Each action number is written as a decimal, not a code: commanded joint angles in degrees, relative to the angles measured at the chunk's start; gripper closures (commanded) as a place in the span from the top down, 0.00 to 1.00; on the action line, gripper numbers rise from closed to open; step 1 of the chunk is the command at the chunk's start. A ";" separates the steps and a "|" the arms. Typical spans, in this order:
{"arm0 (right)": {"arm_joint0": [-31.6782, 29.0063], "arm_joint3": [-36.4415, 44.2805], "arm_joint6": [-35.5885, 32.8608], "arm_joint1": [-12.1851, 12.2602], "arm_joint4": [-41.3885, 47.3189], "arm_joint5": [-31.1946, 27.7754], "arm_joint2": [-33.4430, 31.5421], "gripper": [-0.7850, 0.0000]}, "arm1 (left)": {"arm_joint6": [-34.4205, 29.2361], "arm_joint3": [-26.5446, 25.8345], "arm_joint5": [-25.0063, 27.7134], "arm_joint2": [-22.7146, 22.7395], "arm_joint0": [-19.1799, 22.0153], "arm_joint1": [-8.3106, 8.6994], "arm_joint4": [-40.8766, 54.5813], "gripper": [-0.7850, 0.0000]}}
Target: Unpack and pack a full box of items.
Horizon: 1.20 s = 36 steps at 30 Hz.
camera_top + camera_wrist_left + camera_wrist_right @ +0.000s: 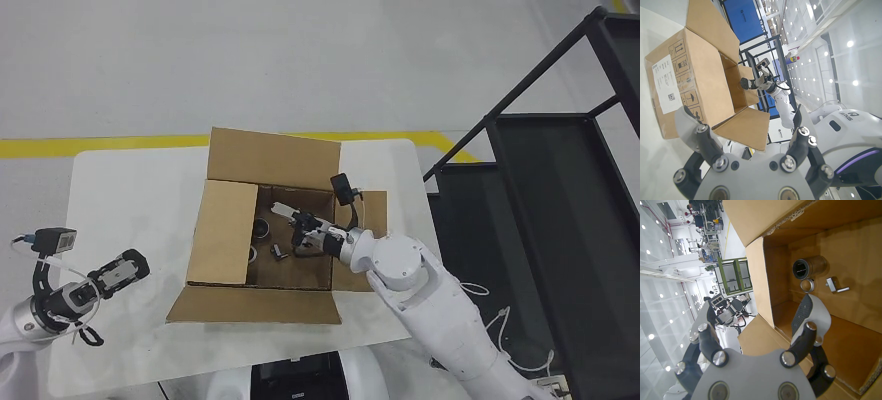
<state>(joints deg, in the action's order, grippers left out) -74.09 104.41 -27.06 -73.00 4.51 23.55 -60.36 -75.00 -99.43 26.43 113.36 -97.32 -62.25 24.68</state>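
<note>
The white surface (130,190) carries the brown cardboard box (275,155), its left flap folded in and the others splayed outward, likely so a tool can reach in. The right tool (756,303) hangs over the opening, jaws wide and empty, probably moving to open the left flap. The left tool (742,110), equally spread and empty, sits well apart from the box. Beyond the right tool's fingertips lie a steel cylinder with dark bore (810,266), a silver L-shaped bracket (835,287) and a small silver ring (807,285) just beside the cylinder. The box floor beneath that tool is visible.
</note>
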 commanded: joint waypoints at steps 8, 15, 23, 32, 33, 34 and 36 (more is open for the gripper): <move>10.39 -9.86 -0.05 -2.19 2.25 3.44 6.37 1.00 | 0.00 0.00 0.00 0.00 0.00 0.00 0.00 1.00; 13.66 -16.17 -1.23 -3.85 6.08 -0.74 10.43 1.00 | 0.00 0.00 0.00 0.00 0.00 0.00 0.00 1.00; 16.24 -21.15 -2.69 -5.62 9.21 -7.63 14.08 1.00 | 0.00 0.00 0.00 0.00 0.00 0.00 0.00 1.00; 17.77 -19.22 -4.25 -6.40 11.15 -13.50 13.82 1.00 | 0.00 0.00 0.00 0.00 0.00 0.00 0.00 1.00; 17.80 -18.35 -4.50 -6.43 11.19 -13.86 13.74 1.00 | 0.00 0.00 0.00 0.00 0.00 0.00 0.00 1.00; 17.84 -17.53 -5.01 -6.47 11.45 -14.34 13.72 1.00 | 0.00 0.00 0.00 0.00 0.00 0.00 0.00 1.00; 18.20 -16.37 -5.54 -6.60 11.34 -14.77 13.92 1.00 | 0.00 0.00 0.00 0.00 0.00 0.00 0.00 1.00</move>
<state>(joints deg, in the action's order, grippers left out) -56.11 87.43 -32.34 -79.52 15.92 8.97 -46.59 -75.00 -99.43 26.43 113.36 -97.32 -62.25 24.68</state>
